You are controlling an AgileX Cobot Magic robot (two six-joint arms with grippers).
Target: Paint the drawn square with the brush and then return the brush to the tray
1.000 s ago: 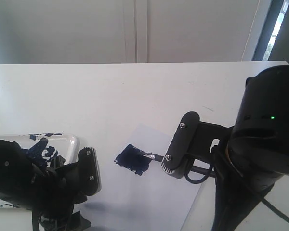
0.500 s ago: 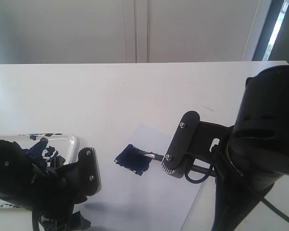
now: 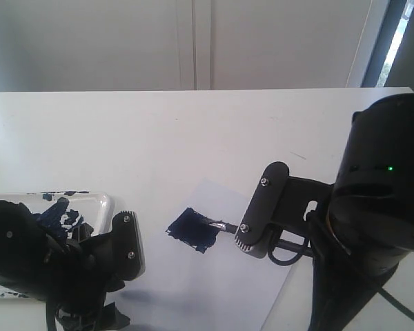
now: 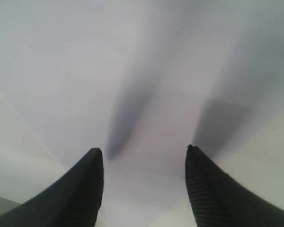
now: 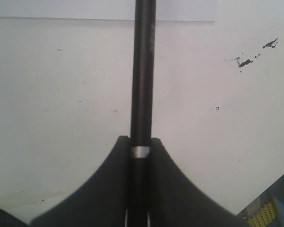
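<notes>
A: Right gripper (image 5: 140, 144)?
B: Pinched narrow on brush (image 5: 143, 71), angled low to drag paint across square (image 3: 191, 229) on paper (image 3: 214, 283).
A: Left gripper (image 4: 144, 158)?
B: Spread open, empty, low over paper beside tray (image 3: 105, 202), probably steadying.

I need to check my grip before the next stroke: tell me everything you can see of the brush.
The brush is a thin, straight black stick, glossy, with a narrow silver band. The right claw is shut on it, pinching at that band. In the exterior view its dark tip end points left and lies over the navy-filled drawn square on the paper sheet, apparently touching it. The bristles blend into the paint.
</notes>
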